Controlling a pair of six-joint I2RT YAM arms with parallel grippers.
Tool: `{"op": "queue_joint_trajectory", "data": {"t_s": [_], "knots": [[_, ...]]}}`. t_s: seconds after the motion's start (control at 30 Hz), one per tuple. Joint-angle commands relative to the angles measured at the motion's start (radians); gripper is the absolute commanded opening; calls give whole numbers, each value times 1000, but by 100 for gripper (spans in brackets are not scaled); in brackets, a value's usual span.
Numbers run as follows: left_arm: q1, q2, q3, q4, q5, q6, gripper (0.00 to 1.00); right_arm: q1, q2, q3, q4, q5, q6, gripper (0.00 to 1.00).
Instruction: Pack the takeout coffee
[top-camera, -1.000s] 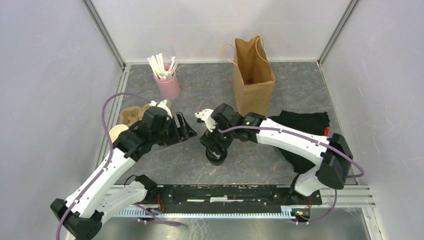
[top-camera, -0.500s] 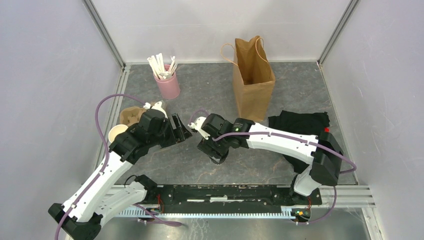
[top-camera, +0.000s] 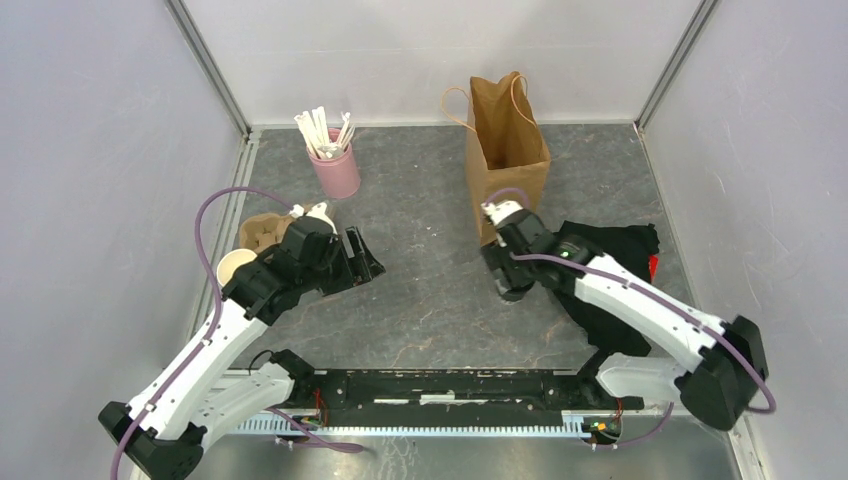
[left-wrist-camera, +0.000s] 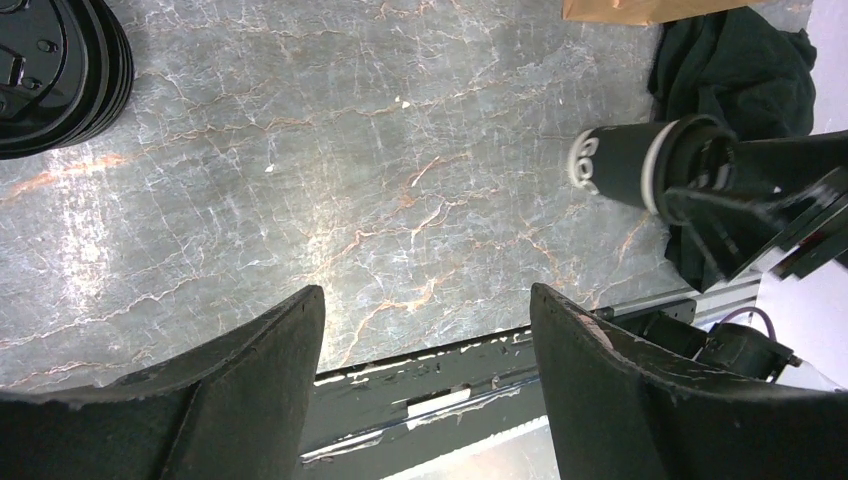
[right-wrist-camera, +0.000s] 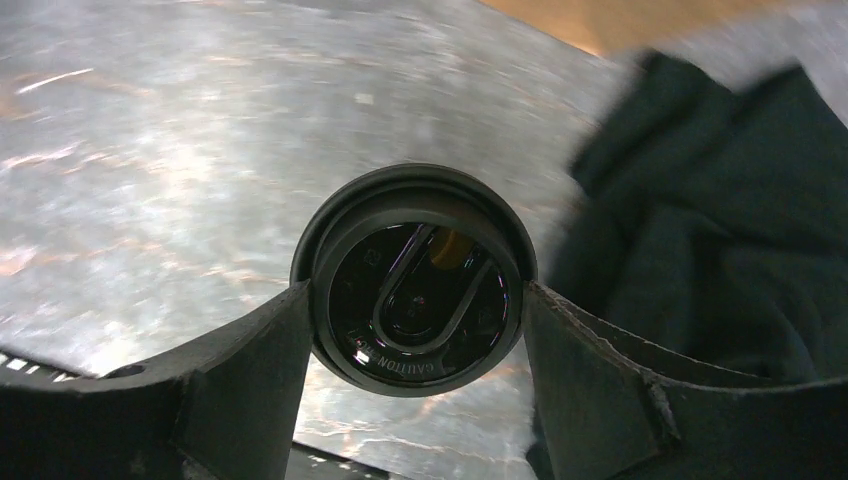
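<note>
My R gripper (right-wrist-camera: 415, 300) clamps the lidded coffee cup (left-wrist-camera: 620, 165) betw. both fingers, near the paper bag (top-camera: 507, 160), prob. lifted off the table (top-camera: 420, 300). L gripper (left-wrist-camera: 425, 295) wide, empty.

A brown paper bag (top-camera: 507, 150) stands upright just beyond the right end effector (top-camera: 508, 283). Crumpled black cloth (top-camera: 612, 248) lies on the bench (top-camera: 420, 305) to its right. A pink cup of white sticks (top-camera: 335, 165) stands beyond the left end effector (top-camera: 362, 258).

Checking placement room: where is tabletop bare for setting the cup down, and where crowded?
Bare: the middle, between left gripper and right gripper holding the coffee cup; also between pink cup and paper bag. Crowded: cardboard carrier at left, black cloth at right.
</note>
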Motion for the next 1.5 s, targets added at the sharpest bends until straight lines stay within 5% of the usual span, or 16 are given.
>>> {"op": "queue_joint_trajectory", "data": {"t_s": [0.0, 0.67, 1.03, 1.47], "knots": [[-3, 7, 4, 39, 6, 44, 81, -124, -87, -85, -57, 54, -6, 81], [-3, 39, 22, 51, 20, 57, 82, -169, -115, 72, -153, 12, -3, 95], [-3, 154, -67, 293, 363, -8, 82, -168, -117, 41, -84, -105, -39, 94], [-3, 234, -42, 309, 407, 20, 82, -163, -137, -25, -45, -272, -38, 91]]}}
